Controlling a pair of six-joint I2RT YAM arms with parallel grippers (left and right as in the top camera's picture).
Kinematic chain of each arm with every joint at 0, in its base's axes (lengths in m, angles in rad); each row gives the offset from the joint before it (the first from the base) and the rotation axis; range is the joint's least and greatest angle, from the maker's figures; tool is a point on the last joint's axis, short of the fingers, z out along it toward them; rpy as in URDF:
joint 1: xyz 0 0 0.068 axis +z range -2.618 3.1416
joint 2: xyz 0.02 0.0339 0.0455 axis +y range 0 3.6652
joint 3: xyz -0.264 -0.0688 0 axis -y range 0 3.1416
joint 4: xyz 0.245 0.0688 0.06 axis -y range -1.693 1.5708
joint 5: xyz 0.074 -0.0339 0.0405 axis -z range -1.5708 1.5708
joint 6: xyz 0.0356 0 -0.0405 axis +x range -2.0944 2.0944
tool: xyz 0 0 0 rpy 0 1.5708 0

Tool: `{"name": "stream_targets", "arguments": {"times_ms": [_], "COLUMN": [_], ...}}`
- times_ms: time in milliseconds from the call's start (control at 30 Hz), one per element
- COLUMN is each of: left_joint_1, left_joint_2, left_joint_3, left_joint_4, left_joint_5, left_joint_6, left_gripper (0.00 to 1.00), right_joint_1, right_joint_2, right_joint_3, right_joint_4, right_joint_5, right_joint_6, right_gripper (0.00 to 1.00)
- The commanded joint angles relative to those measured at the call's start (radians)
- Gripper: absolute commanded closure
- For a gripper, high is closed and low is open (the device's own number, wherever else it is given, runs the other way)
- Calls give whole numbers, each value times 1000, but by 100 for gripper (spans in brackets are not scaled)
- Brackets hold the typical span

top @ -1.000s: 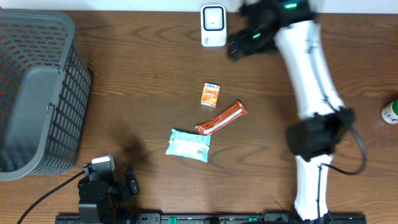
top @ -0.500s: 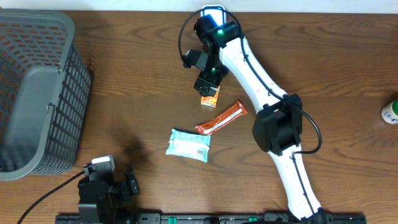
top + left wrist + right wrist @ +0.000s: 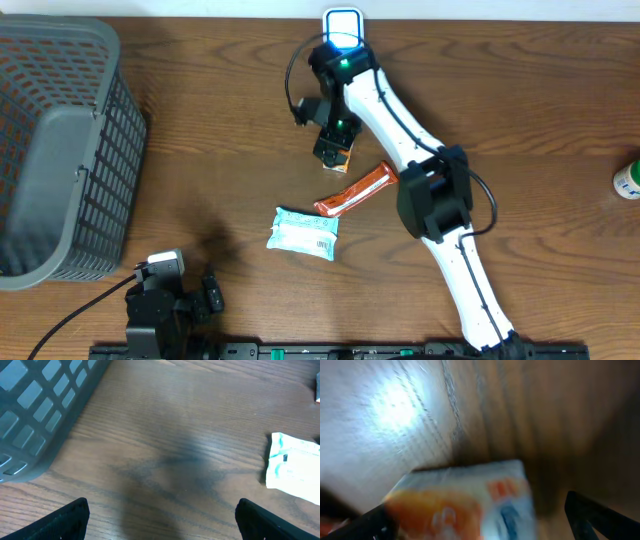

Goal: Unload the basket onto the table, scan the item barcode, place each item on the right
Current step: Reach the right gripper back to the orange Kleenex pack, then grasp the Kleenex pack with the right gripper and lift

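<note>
At the far left stands the grey mesh basket, cut off by the frame edge. My left gripper is raised at the near edge of the wooden table, well apart from everything in the middle. In its wrist view the two dark fingertips sit at the bottom corners with bare wood between them, so the jaws stand wide and hold nothing. The basket's wall fills the upper left there, and a pale blue-and-white soft pack lies at the right edge, partly cut off.

From above, that soft pack lies flat near the middle of the table. Up and to the right of it is the small orange box, the thing to be scanned. My right gripper hangs directly over it and covers most of it, so only an orange sliver shows. I cannot tell whether the fingers touch it.

The right wrist view is badly blurred. The small orange box sits between my spread fingertips, jaws wide, nothing clamped. Its print is unreadable, and I can make out no barcode.

Just right of the box lies an orange-red snack bar, at a slant. The white scanner stands at the far edge, half hidden by my arm. A bottle is clipped by the right edge.
</note>
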Motion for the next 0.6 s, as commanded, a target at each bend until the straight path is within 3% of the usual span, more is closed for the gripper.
{"name": "stream_targets", "arguments": {"times_ms": [0,267,367,567], "left_joint_1": [2,2,2,2], "left_joint_2": [1,1,1,1], "left_joint_3": [-1,-1,-1,-1], "left_joint_4": [-6,-6,-6,-6], "left_joint_5": [10,10,10,10], "left_joint_6": [-9,-9,-9,-9], "left_gripper": [6,6,6,6], "right_joint_1": [28,47,47,47], "right_joint_2": [34,46,46,46], "right_joint_3": [-2,-14,-18,-18], "right_joint_4": [-5,-6,-5,-5], "right_joint_5": [-12,-12,-12,12], "right_joint_6": [-4,4,38,130], "right_gripper": [1,2,20,30]}}
